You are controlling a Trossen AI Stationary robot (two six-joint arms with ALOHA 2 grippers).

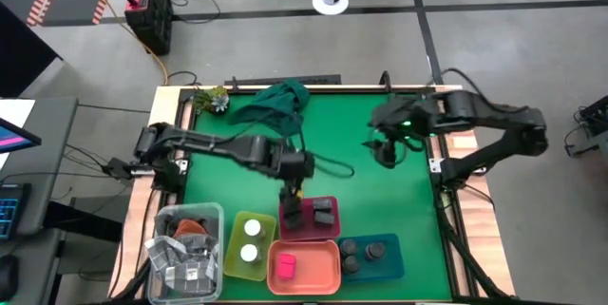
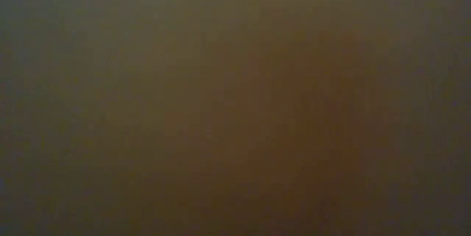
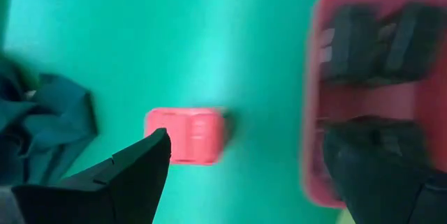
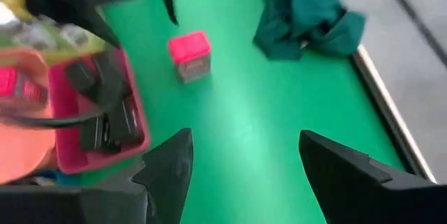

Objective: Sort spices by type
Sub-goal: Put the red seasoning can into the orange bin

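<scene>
A bright pink block (image 3: 185, 135) stands on the green mat just beyond the pink tray's far edge (image 4: 188, 55); in the high view my left gripper hides it. My left gripper (image 1: 293, 196) (image 3: 258, 168) is open and hovers over the block and the tray's far edge without touching either. The pink tray (image 1: 331, 232) holds dark grey square boxes (image 1: 323, 215). The yellow tray has two white-lidded jars (image 1: 252, 238). Another pink block (image 1: 285, 266) sits in the orange tray, and dark round jars (image 1: 366, 251) sit in the blue tray. My right gripper (image 1: 388, 150) (image 4: 244, 161) is open, above the mat's right part.
A dark green cloth (image 1: 285, 101) lies bunched at the mat's far edge. A clear bin with mixed items (image 1: 185, 248) stands at the near left corner. A small plant (image 1: 211, 101) is at the far left. Bare mat lies between the two arms. The low view is dark.
</scene>
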